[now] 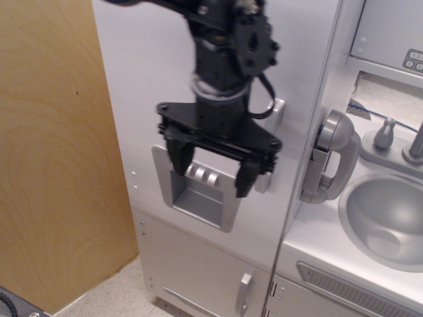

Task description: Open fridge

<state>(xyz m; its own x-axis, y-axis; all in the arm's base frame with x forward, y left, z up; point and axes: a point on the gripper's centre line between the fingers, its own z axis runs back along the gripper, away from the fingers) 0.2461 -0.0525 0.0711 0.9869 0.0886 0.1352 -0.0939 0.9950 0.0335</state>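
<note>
The gripper [213, 168] hangs in front of the fridge [149, 86], jaws released and spread wide over the recessed dispenser panel [198, 191]. The fridge door is shut, and its curved silver handle [275, 113] shows just behind the gripper's right side. A grey toy phone [330, 157] hangs on the cabinet beside it.
</note>
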